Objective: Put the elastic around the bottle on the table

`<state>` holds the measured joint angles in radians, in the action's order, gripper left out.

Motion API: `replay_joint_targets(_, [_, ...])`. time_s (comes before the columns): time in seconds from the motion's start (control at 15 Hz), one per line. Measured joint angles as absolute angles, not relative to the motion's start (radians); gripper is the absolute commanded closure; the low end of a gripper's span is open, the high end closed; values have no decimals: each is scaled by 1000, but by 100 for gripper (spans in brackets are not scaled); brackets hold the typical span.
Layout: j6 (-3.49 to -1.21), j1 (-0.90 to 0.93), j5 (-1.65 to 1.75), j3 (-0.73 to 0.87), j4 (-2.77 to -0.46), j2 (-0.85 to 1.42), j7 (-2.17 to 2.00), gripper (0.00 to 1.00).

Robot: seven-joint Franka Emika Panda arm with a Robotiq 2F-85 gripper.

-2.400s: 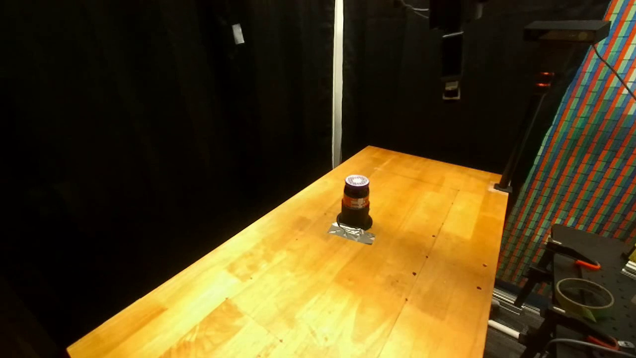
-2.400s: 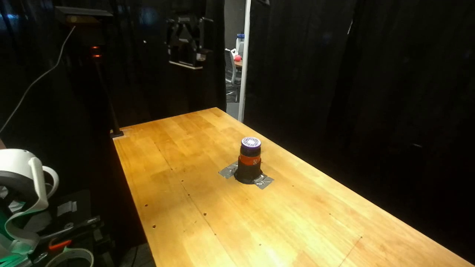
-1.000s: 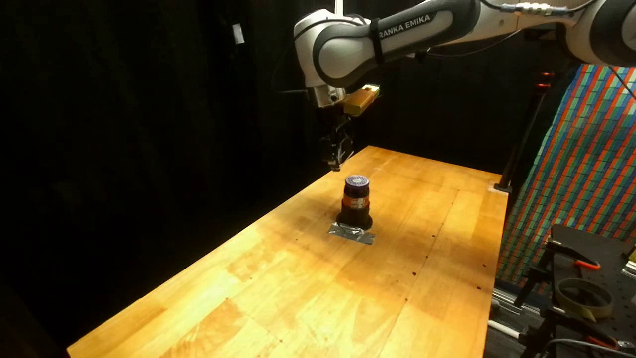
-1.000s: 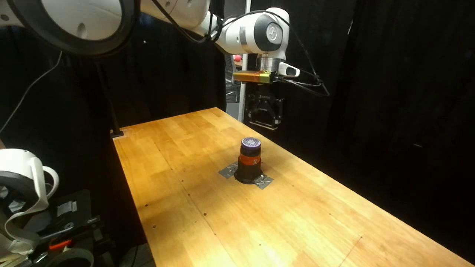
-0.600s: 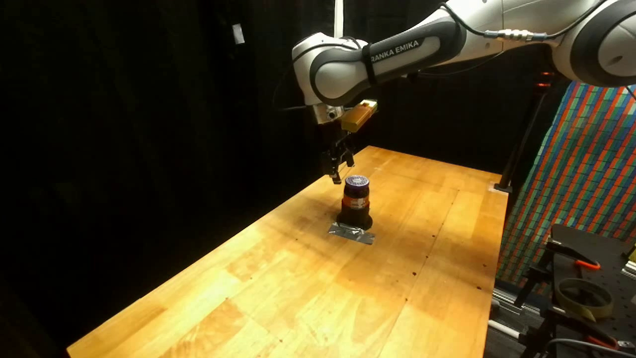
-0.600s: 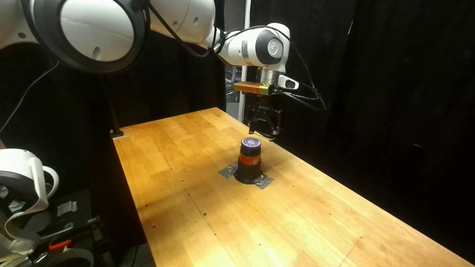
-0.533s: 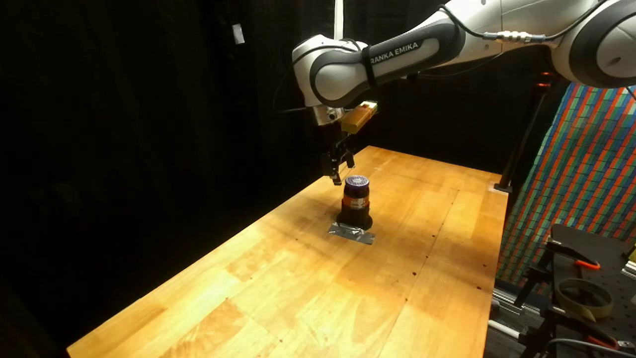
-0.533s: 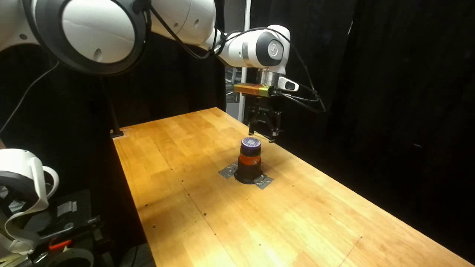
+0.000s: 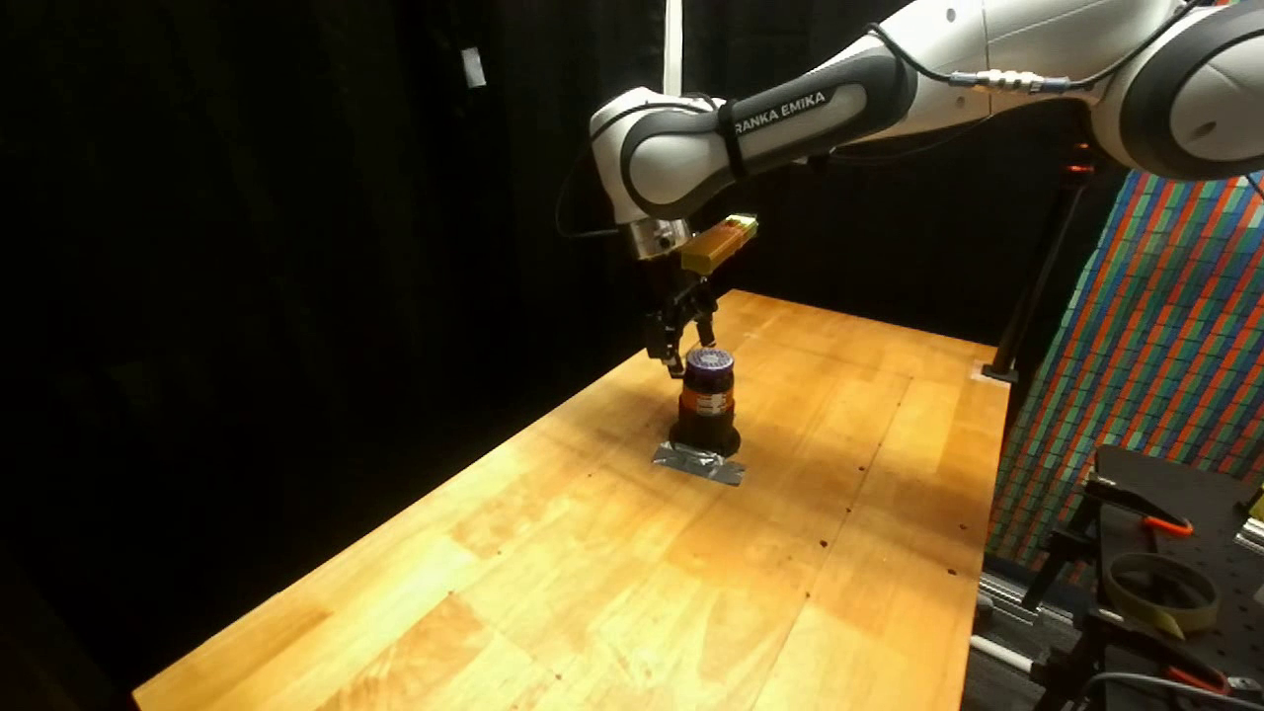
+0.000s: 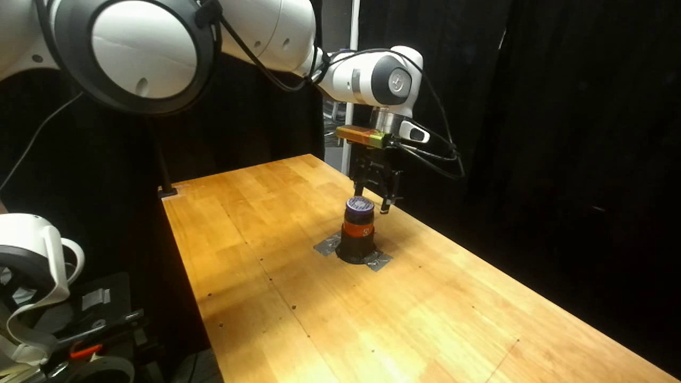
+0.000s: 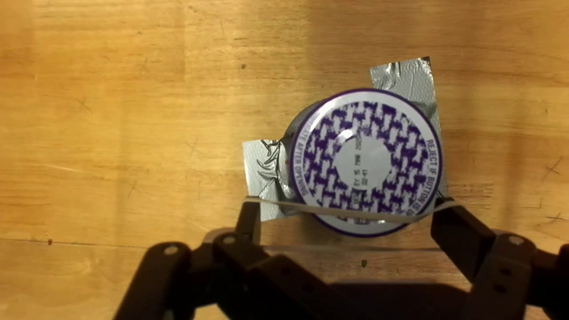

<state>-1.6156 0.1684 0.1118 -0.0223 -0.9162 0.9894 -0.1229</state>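
The small dark bottle (image 9: 708, 403) with an orange label stands upright in a black base on the wooden table (image 9: 592, 553); it also shows in an exterior view (image 10: 358, 230). Its purple and white lid (image 11: 364, 164) fills the middle of the wrist view. My gripper (image 9: 693, 358) is open, beside the bottle at about lid height, also in an exterior view (image 10: 371, 203). In the wrist view its fingers (image 11: 346, 203) stand apart. The pale elastic (image 11: 351, 214) is stretched between the fingertips and crosses the lid's lower part. Whether another strand passes round the bottle cannot be told.
Silver tape (image 9: 696, 464) fixes the black base to the table; more tape shows in an exterior view (image 10: 327, 244). A black pole (image 9: 1000, 370) stands at the table's far corner. A side cart with a tape roll (image 9: 1163, 592) stands beside the table.
My arm has come into view over the table and lowered to the bottle. The gripper has moved down from above the table to lid height. The bottle has not moved.
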Motion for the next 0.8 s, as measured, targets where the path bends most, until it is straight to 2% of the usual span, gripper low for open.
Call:
replay_joint_targets(0.4, [-1616,143,30,-29,-974,965,-140,0])
replay_joint_targets(0.8, [-1695,137,-9,-29,-1148,852,-175,0])
